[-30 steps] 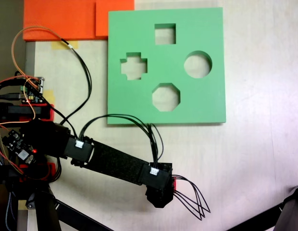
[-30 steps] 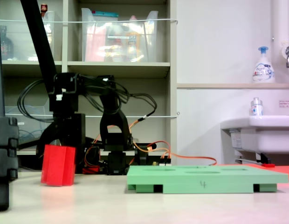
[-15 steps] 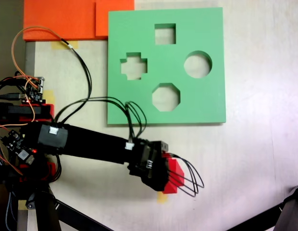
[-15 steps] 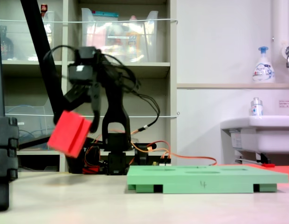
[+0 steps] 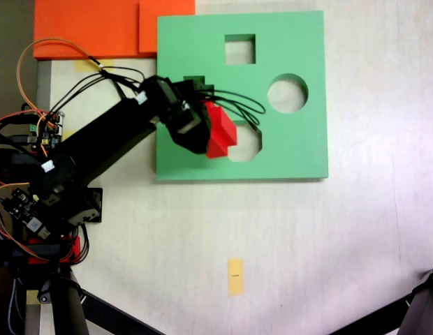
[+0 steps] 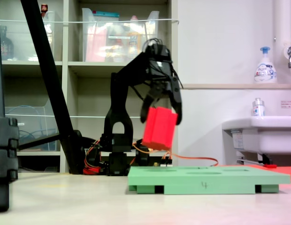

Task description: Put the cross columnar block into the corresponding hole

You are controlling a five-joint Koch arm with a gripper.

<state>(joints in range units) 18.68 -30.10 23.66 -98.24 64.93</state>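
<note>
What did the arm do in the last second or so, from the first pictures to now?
The end effector lifted the red cross block off the table and swung it across to hang tilted above the green foam board, close to the cross-shaped hole. It is shut on the block. The board and the orange slabs stayed put.

In the top-down fixed view the gripper (image 5: 206, 132) and red cross block (image 5: 220, 131) cover most of the plus-shaped cutout (image 5: 193, 82); we see only its upper edge. The block also overlaps the octagonal cutout (image 5: 248, 143) on its left side. In the side fixed view the green board (image 6: 209, 180) is edge-on, so no cutout shape can be read. The orange slabs (image 5: 98, 28) are cut off by the top edge of the top-down view. The block's plus-shaped lower end is seen only at a steep slant in the side fixed view.
</note>
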